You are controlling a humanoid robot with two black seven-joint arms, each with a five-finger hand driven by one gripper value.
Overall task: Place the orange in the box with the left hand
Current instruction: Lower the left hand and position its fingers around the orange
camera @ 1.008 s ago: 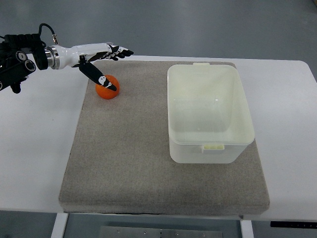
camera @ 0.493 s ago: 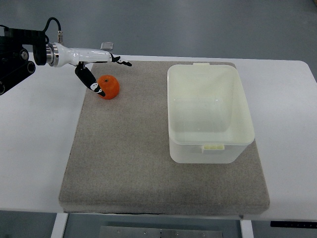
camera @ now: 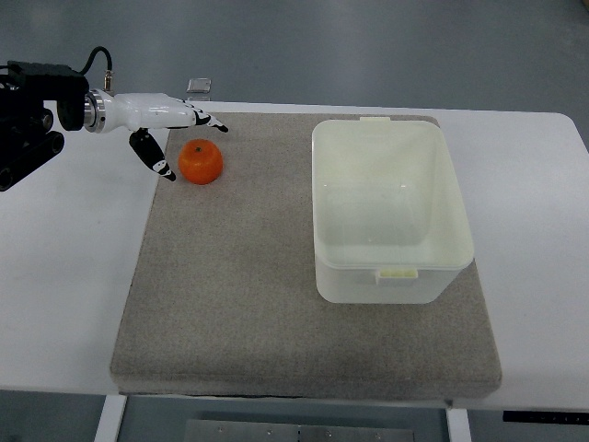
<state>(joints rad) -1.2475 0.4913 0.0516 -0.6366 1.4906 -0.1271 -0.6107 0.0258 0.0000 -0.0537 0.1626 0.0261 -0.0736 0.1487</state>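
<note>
- Left hand (camera: 170, 129) at about 10 o'clock of the frame, arm entering from the left edge; fingers spread, thumb hanging down, nothing held.
- Orange (camera: 201, 162) on the mat (camera: 239, 304), just beside the thumb tip, at 4 o'clock from the hand; contact too fine to call, certainly no enclosure.
- Box (camera: 391, 210) at 3 o'clock from the orange, well apart, open top, seemingly empty, sitting on the mat's right half.
- Right hand not in view.
- Risk, as a judgement: round fruit beside a single digit, likely to roll off toward 3 or 4 o'clock if nudged rather than cupped.
- Risk: closing from this offset could pinch only the near flank and squirt the orange out sideways; fingers need to straddle it first.
- Risk: shallow grip on a smooth skin could slip during the long carry to the box, dropping short on the mat.
- Risk: low carry height could clip the box's near wall and shove the light plastic tub.
- Surface: grey felt-like mat, some friction, probably damps rolling a little; lies on a white desk (camera: 74, 276), mat edge close to the orange at 9 o'clock.
- Room: plain grey floor beyond the desk at 12 o'clock; small metal fitting (camera: 197, 87) at the desk's far edge; desk frame visible at 6 o'clock.
</note>
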